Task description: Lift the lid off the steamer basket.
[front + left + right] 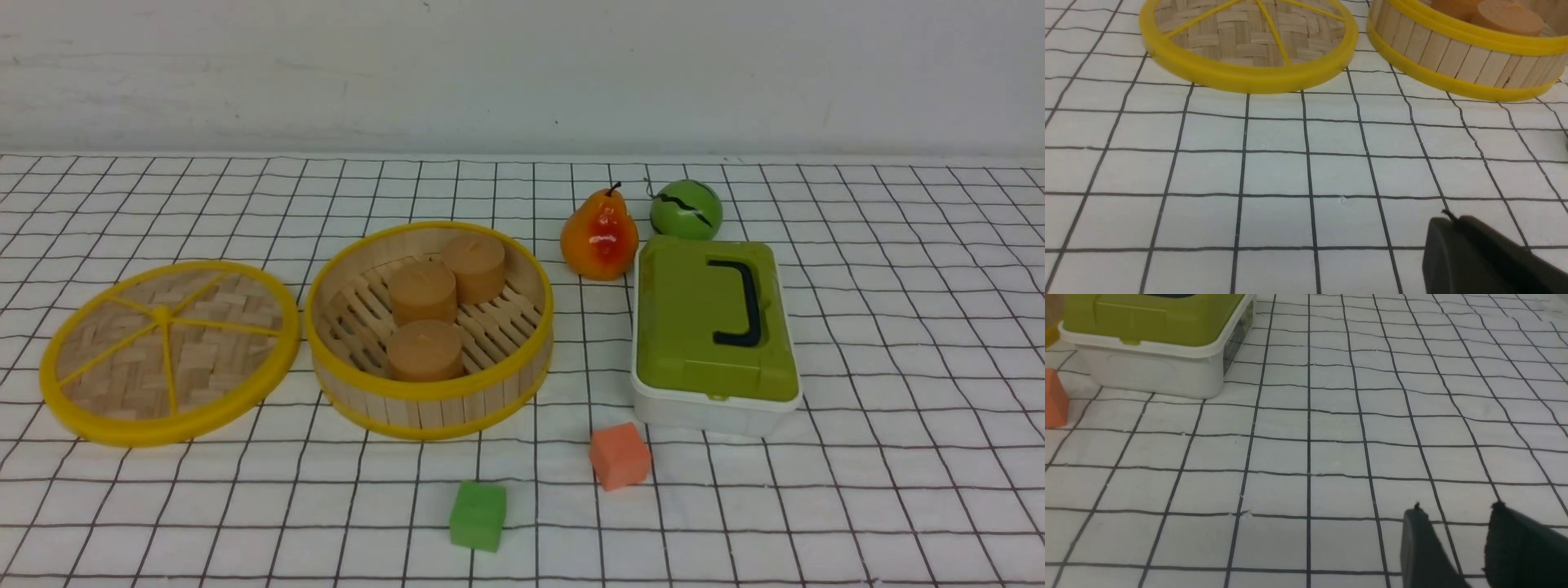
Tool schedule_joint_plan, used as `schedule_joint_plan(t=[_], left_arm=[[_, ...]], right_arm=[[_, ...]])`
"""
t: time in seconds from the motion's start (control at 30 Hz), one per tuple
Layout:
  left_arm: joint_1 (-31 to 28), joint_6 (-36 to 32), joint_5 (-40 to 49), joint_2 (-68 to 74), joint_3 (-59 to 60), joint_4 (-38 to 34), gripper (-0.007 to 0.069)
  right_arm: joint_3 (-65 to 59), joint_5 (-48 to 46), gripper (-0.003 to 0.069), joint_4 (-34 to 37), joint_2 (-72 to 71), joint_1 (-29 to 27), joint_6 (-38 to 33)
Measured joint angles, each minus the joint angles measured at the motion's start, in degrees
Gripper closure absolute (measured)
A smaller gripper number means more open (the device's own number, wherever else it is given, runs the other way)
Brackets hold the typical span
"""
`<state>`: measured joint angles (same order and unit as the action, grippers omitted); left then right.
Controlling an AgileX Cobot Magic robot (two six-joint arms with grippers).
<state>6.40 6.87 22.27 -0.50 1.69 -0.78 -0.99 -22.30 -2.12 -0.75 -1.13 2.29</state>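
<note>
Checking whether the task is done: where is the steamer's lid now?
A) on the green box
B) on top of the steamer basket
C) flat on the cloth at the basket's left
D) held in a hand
C: the lid lies flat on the cloth, left of the open steamer basket.

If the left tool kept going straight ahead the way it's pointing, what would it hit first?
Probably the bare cloth ahead of the left tool, short of the lid. The steamer basket sits off to one side. Depth is hard to judge.
</note>
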Motion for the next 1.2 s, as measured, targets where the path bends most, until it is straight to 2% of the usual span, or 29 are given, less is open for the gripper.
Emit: schedule_joint_plan(t=[1.2], left_arm=[[0.0, 0.0, 0.0, 0.0, 0.0, -0.24, 0.0612]], right_arm=[[0.0, 0.0, 0.0419, 0.0, 0.0, 0.0, 0.0]])
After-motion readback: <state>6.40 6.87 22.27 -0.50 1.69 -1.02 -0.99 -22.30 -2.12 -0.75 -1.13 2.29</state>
